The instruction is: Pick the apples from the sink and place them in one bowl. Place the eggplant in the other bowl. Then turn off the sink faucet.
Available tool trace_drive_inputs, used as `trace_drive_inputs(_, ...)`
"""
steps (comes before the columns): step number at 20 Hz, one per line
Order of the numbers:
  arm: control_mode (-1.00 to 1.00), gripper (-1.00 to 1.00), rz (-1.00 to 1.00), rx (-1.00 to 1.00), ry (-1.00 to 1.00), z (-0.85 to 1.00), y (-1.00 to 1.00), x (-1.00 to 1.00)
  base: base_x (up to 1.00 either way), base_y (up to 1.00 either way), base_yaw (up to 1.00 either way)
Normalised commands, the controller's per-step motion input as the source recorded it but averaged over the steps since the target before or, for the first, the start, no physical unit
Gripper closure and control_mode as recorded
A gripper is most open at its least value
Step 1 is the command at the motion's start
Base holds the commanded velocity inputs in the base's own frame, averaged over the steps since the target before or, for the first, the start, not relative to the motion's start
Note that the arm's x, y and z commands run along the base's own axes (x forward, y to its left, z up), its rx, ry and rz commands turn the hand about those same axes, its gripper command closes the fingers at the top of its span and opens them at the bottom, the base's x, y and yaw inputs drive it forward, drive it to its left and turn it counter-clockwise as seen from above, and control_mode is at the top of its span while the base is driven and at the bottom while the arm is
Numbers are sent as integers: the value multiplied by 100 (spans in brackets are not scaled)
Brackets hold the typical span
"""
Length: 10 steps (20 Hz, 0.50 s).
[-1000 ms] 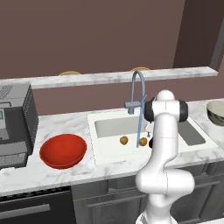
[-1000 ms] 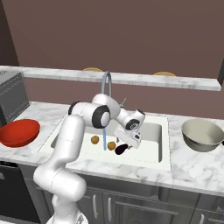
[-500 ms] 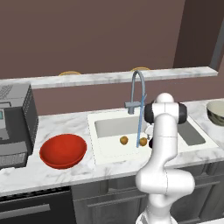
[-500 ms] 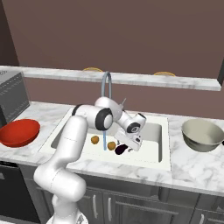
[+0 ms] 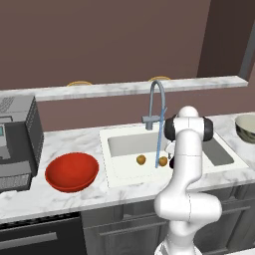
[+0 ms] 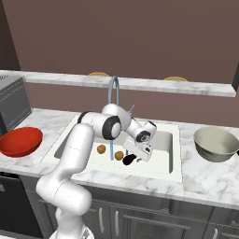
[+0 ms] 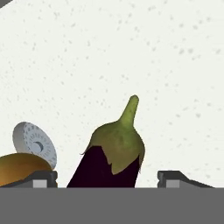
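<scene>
The gripper [image 7: 107, 178] is lowered into the sink [image 6: 170, 154], jaws spread either side of the eggplant [image 7: 111, 157], not touching. One apple [image 7: 19, 168] lies beside the drain [image 7: 35, 143].

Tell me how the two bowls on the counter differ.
The red bowl is bright red and looks shallow; the grey bowl is dark greenish-grey with a pale rim and looks deeper. The red bowl sits left of the sink, the grey bowl right of it. Both stand upright and hold nothing.
</scene>
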Motion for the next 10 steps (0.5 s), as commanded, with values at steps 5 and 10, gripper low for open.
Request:
trace_drive_inputs(5, -100, -100, 0, 0, 2, -19, 12, -18, 0, 0, 0)
trace_drive_inputs(10, -100, 100, 0, 0, 7, -22, 21, -15, 0, 0, 0)
